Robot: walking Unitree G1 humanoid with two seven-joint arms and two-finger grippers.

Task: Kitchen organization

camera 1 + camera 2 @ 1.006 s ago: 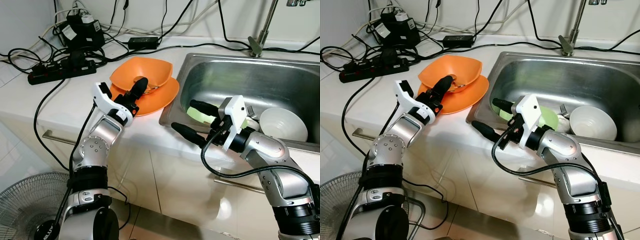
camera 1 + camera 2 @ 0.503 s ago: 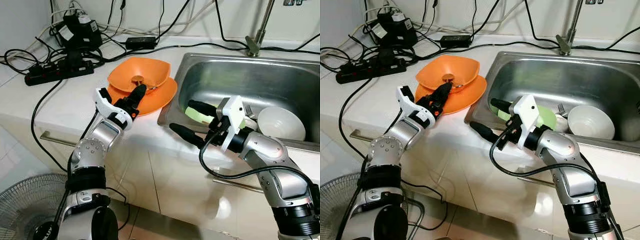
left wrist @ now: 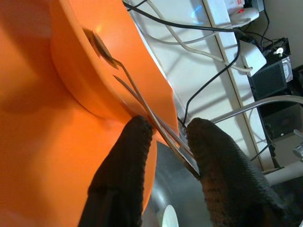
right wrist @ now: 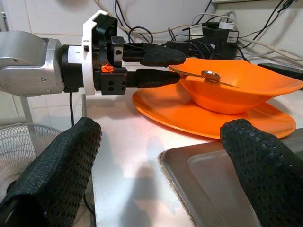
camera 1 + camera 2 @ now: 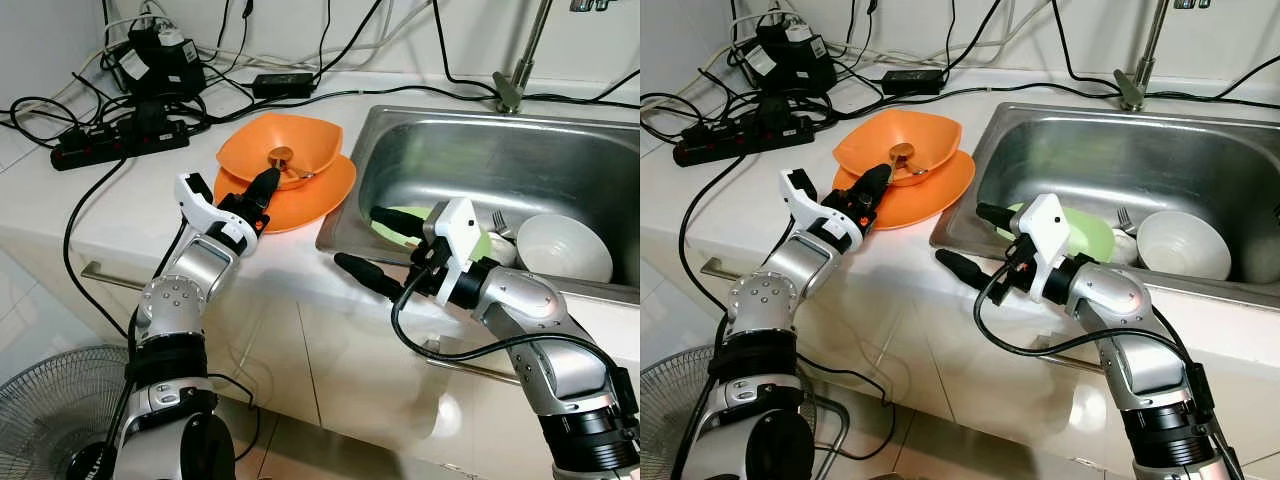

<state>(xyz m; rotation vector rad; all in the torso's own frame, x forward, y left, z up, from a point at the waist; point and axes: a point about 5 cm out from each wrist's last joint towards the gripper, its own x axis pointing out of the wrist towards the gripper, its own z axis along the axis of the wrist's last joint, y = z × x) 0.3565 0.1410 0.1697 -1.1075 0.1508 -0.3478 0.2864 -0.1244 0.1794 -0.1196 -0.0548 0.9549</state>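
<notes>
Left eye view: left tool point(image 5: 268, 184) pinches spoon point(image 5: 283, 160) — right tool point(image 5: 372, 248) wide, sink point(image 5: 440, 150) beside.

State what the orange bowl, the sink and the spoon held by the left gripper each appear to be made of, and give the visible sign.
Orange bowl: probably plastic; uniform matte orange, soft sheen, thin rim.
Sink: stainless steel; brushed silver walls with blurred reflections.
Spoon: seemingly metal; thin silvery handle and shiny head, pinched by the left gripper.
</notes>
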